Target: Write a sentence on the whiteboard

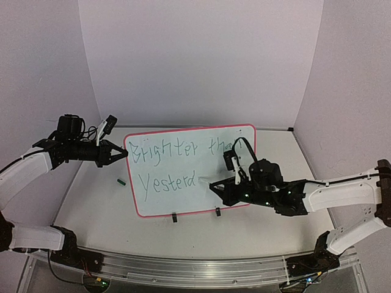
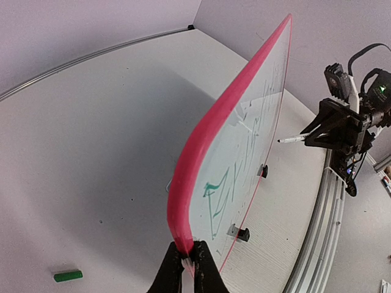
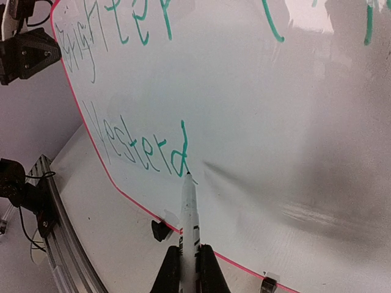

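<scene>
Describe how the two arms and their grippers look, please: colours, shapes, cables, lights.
The left arm and right arm have smooth white shells with black joints. The left gripper and right gripper are black and angular, tapering to thin pointed fingers. A black cable loops over the right wrist, where small green lights glow.

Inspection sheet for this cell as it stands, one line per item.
Surface: pale grey tabletop, no damage seen.
Job's things: white red-framed whiteboard standing on edge on two black clips. Green handwritten sentence unfinished, second line reads "Yesterd". White marker pen, tip at the last d.
Clutter: small green cap lying left of the board.
Hands: left hand shut on the board's left edge; right hand shut on the marker.
Cables: black cable loop arched over the right wrist.
Surroundings: plain pale walls, nothing seen.
</scene>
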